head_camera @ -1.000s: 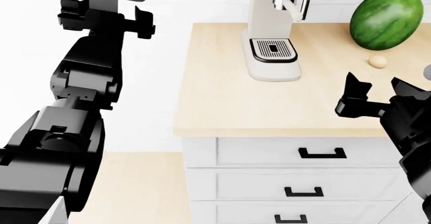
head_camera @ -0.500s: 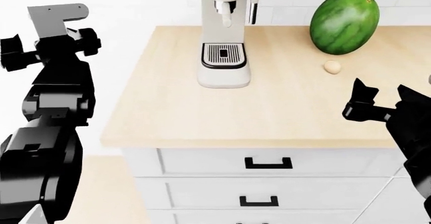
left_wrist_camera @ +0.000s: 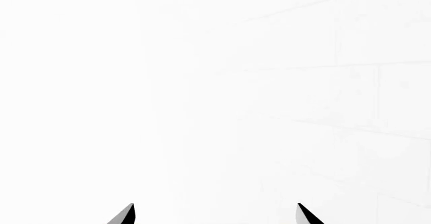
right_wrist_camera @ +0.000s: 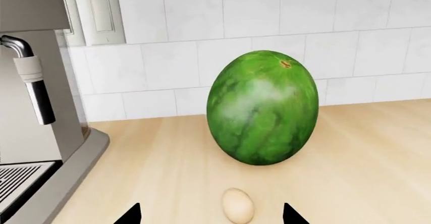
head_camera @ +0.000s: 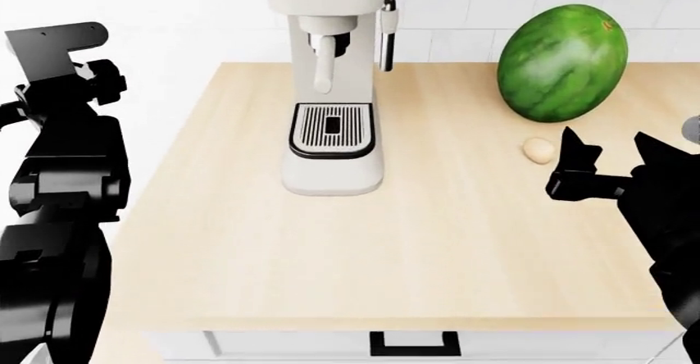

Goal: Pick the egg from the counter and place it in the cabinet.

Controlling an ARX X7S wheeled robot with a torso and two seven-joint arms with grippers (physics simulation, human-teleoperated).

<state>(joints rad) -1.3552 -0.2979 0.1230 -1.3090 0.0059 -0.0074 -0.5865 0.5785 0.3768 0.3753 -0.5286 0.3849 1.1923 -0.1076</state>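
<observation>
The egg (head_camera: 538,150) is a small pale beige oval lying on the light-wood counter (head_camera: 219,241), just in front of the striped green watermelon (head_camera: 562,51). My right gripper (head_camera: 608,149) is open, a short way right of the egg and above the counter. In the right wrist view the egg (right_wrist_camera: 237,205) lies ahead of the two fingertips of the right gripper (right_wrist_camera: 211,215), nearer one tip, with the watermelon (right_wrist_camera: 263,108) behind it. My left gripper (left_wrist_camera: 215,213) is open and faces a blank white wall. The cabinet is partly in view.
A white coffee machine (head_camera: 328,85) stands at the counter's back middle, its drip tray (head_camera: 331,130) toward me. It also shows in the right wrist view (right_wrist_camera: 34,133). A white drawer front with a black handle (head_camera: 412,343) sits under the counter's front edge. A tiled wall (right_wrist_camera: 269,37) backs the counter.
The view has moved closer to the counter and turned, so the machine, watermelon and egg look larger. The right gripper is now much closer to the egg. The left arm sits further left.
</observation>
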